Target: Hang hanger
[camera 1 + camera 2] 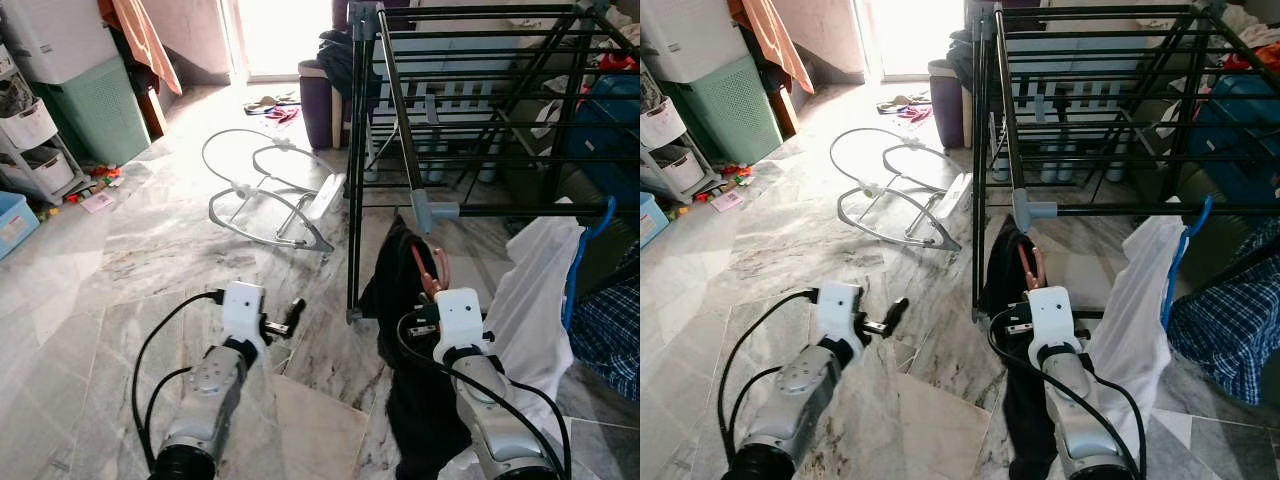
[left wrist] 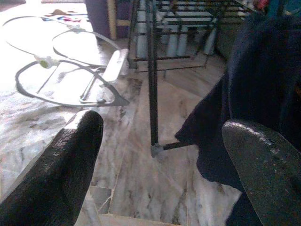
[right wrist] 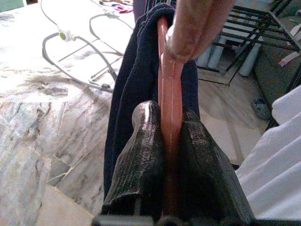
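Open marble floor (image 1: 150,260) lies left; the drying rack (image 1: 470,110) and white shirt (image 1: 530,290) crowd the right.

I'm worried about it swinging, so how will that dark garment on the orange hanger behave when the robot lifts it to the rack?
The dark garment hangs in loose folds, so it is probably floppy and may sway. The orange hanger, pinched by the right gripper, looks thin and stiff, and could pivot in the fingers.

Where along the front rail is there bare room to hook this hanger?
The rail is bare between the grey joint and the white shirt on its blue hanger. Further right is crowded with clothes. The right gripper grips the orange hanger with its dark garment.
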